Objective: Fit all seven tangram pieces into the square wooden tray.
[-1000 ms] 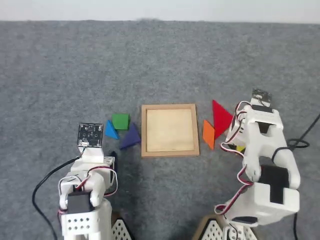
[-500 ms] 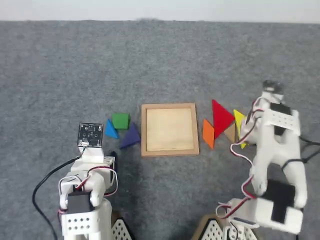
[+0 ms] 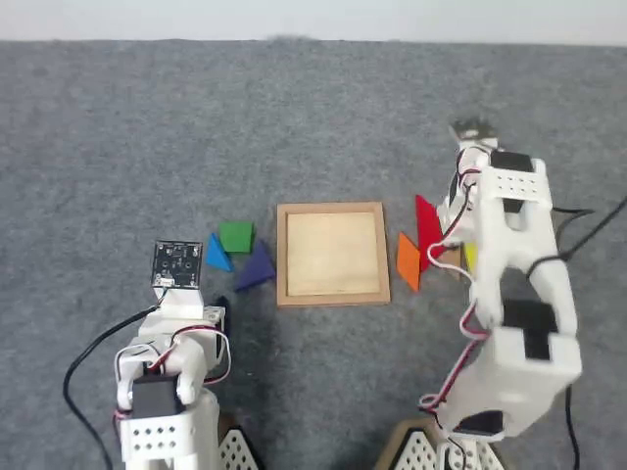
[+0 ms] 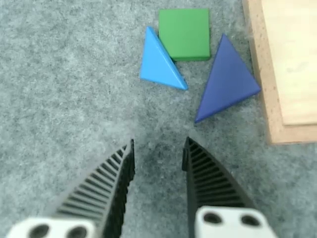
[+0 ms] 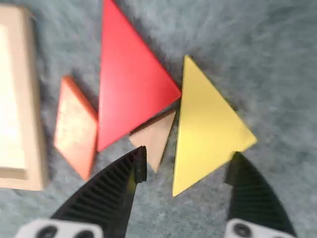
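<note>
High view first: the square wooden tray (image 3: 333,209) sits mid-table on the grey carpet-like cover (image 3: 147,127), and every coloured piece in sight lies outside it. To one side there's a cluster of three: a green square block (image 3: 235,237), a small light-blue triangle (image 3: 217,255) and a dark-blue triangle (image 3: 257,266), which is the nearest of them to the tray. On the other side, an orange parallelogram (image 3: 409,261) lies just beside the rim, with a large red triangle (image 3: 428,230) next out. The right arm (image 3: 505,245) stretches over that group and covers most of a large yellow triangle (image 3: 469,257).

Over to the left wrist view: the left gripper (image 4: 158,144) hovers above bare cover with its jaws spread, holding nothing. The three pieces lie just ahead of it. The light-blue triangle rests edge to edge against the green square, and one corner of the dark-blue one is almost at the tray's rim.

Now the right wrist view: the right gripper (image 5: 188,156) is also spread wide and empty. One finger hangs by a small plain-wood triangle (image 5: 154,136), the other past the yellow triangle's outer corner. That wooden triangle is tucked between red and yellow. Red and yellow meet at a corner, and the orange piece lies between the red triangle and the tray.
</note>
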Robot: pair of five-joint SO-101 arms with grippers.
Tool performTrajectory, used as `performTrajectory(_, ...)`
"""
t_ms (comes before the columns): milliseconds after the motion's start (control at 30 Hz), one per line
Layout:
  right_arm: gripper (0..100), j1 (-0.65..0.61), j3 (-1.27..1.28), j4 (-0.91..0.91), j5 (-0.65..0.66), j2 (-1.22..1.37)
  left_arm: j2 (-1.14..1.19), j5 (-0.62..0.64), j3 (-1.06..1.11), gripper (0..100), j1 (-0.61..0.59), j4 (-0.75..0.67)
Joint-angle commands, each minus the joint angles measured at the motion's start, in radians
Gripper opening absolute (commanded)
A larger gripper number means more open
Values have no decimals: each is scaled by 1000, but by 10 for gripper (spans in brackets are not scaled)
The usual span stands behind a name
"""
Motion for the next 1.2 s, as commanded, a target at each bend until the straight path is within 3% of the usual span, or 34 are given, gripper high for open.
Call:
performTrajectory(0, 289, -13, -58, -31, 41, 53, -11, -9, -12, 150, 6, 0)
performTrajectory(533, 289, 154, -60, -101, 132, 171, -11, -9, -12, 150, 6, 0)
performTrajectory(900, 290, 170, -68, -97, 190, 177, -11, -9, -12, 150, 6, 0)
performTrajectory(1167, 291, 194, -150, 1, 184, 245, -11, -9, -12, 150, 6, 0)
